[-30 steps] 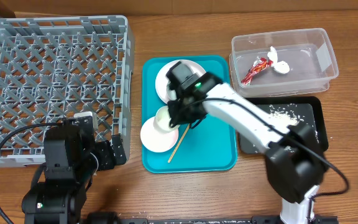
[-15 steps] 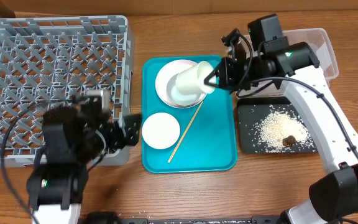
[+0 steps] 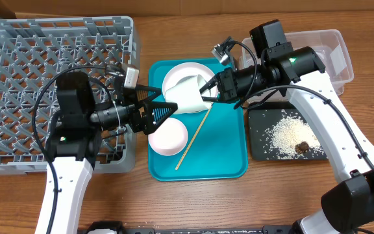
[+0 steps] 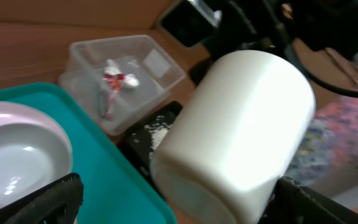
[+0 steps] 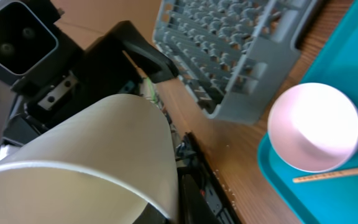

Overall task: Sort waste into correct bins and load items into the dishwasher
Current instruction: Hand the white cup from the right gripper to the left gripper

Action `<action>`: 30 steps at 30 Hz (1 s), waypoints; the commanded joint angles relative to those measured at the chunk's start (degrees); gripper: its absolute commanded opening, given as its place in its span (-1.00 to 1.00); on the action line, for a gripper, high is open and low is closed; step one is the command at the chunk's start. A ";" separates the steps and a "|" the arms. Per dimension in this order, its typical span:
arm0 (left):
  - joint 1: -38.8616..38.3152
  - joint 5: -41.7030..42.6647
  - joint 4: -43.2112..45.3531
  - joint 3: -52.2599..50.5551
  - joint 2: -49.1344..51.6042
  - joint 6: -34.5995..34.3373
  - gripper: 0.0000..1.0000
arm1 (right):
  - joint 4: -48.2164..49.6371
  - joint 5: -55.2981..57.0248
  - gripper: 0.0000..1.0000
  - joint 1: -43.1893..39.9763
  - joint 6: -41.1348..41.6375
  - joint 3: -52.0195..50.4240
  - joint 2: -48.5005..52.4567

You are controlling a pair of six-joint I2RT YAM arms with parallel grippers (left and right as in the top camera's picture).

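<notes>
Dish rack (image 3: pixel 24 78): grey, lattice floor, at the far left of the wooden counter (image 3: pixel 265 201); left arm reaching across its right edge.
Left fingers (image 3: pixel 161 108): released, spread wide, pointing right over the teal tray's left rim; in the left wrist view one finger each side of the cup's base; contact with the cup impossible to tell.
Small bowl (image 3: pixel 168 137): white, lying on the teal tray near its left side, just below the left fingers.
Plate (image 3: pixel 177 77): white, round, at the back of the teal tray, partly hidden by the cup.
Cup (image 3: pixel 188 96): white, tipped on its side in the air above the plate's near edge, base towards the left fingers, mouth towards the right wrist.
Chopstick (image 3: pixel 197 136): thin, wooden, lying slantwise on the tray, right of the small bowl.
Right fingers (image 3: pixel 210 88): clenched on the cup's rim end, carrying it.
Teal tray (image 3: pixel 226 162): middle of the counter.
Black tray (image 3: pixel 257 140): flat, right of the teal tray, holding rice grains (image 3: pixel 283 133) and a brown lump (image 3: pixel 302 147).
Clear tub (image 3: pixel 333 55): behind the black tray; red-and-white wrapper (image 4: pixel 110 84) inside, seen from the left wrist.
</notes>
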 commanded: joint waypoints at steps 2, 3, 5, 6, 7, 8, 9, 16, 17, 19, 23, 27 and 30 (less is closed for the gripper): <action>-2.67 6.82 2.36 0.92 0.87 0.20 1.00 | 0.74 -7.72 -0.92 1.38 -0.98 0.02 0.02; -3.65 7.23 3.30 0.92 0.87 0.20 1.00 | 1.09 -8.35 -0.92 1.57 -0.98 0.02 0.02; -5.16 7.32 4.87 0.92 0.87 0.17 0.96 | 1.64 -9.05 -0.92 1.92 -0.98 0.02 0.02; -5.84 7.30 5.55 0.92 0.87 0.17 0.91 | 1.77 -9.20 -0.92 2.10 -0.96 0.02 0.02; -6.45 7.26 6.27 0.92 0.87 0.17 0.85 | 1.79 -9.18 -0.92 2.27 -0.98 0.02 0.02; -7.06 7.26 7.02 0.92 0.87 0.17 0.81 | 1.77 -9.18 -0.92 2.49 -0.96 0.02 0.02; -7.50 7.28 7.78 0.92 0.87 0.17 0.78 | 1.77 -9.18 -0.92 2.75 -0.98 0.02 0.02; -7.74 7.13 8.74 0.92 0.87 -0.04 0.74 | 1.75 -9.14 -0.92 3.21 -0.96 0.02 0.02; -7.74 7.13 8.74 0.92 0.87 -0.04 0.69 | 1.73 -9.14 -0.92 3.21 -0.96 0.02 0.02; -7.74 7.13 8.74 0.92 0.87 -0.04 0.65 | 1.73 -9.11 -0.92 3.21 -0.96 0.02 0.02; -7.65 6.12 8.72 0.92 0.87 -0.02 0.53 | 1.29 -9.01 -0.92 3.21 -0.96 0.02 0.02; -7.65 4.66 8.63 0.92 0.87 0.00 0.52 | 0.66 -8.44 -0.92 3.21 -0.94 0.02 0.02; -7.63 4.68 8.57 0.92 0.87 0.00 0.54 | 0.66 -7.98 -0.92 3.21 -0.90 0.02 0.02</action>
